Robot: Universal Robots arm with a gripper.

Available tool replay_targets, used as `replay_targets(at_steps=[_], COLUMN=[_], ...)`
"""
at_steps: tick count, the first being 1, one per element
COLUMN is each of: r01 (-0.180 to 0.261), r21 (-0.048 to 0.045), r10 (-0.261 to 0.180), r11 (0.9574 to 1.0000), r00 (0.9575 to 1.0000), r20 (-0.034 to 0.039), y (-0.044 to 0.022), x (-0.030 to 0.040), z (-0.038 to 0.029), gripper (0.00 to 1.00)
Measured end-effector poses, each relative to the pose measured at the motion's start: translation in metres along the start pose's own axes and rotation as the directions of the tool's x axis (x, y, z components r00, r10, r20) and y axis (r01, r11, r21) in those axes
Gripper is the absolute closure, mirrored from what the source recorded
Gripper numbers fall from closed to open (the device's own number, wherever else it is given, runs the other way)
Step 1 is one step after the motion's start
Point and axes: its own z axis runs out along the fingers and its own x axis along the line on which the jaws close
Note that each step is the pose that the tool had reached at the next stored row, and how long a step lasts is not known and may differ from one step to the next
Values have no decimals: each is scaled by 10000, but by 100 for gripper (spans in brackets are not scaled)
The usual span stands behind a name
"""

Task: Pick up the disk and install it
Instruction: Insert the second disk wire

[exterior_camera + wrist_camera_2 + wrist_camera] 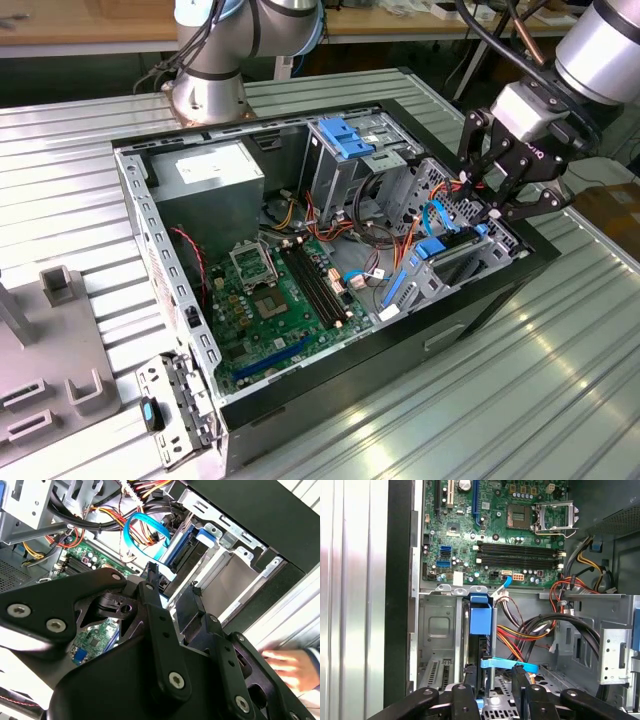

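Note:
The disk (443, 256), a dark drive in bright blue rails, stands on edge in the metal drive cage at the open computer case's corner on the exterior view's right. In the first wrist view the disk (481, 619) shows edge-on with its blue end tab up. My gripper (495, 208) hovers just above that cage. Its black fingers (470, 692) stand apart over the cage with nothing clamped between them, so my gripper (495, 682) is open. In the second wrist view my gripper (172, 587) points toward the disk (184, 550).
A thin blue data cable (510, 665) crosses just beyond the fingertips among bundled wires. The motherboard (285, 300), power supply (210, 170) and a light-blue flap (345, 135) fill the case. A person's hand (286, 667) rests on the table outside the case. A second robot base (210, 90) stands behind.

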Motion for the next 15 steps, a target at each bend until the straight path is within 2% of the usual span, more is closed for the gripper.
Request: replay_targets(at_steps=[5,9,10,12,15], r01=[59,417,585,698,992], r21=[-7,-52,-73,-87,-124], r10=[-59,-417,-585,-698,-992], r11=[10000,9991,9983,9975,9950], r00=[10000,9991,9983,9976,9951], r20=[-4,-1,0,1,6], y=[-19,-101,-138,-164,-239], x=[0,3,4,5,0], z=[-1,0,0,-1,0], gripper=[58,58,58,58,58])
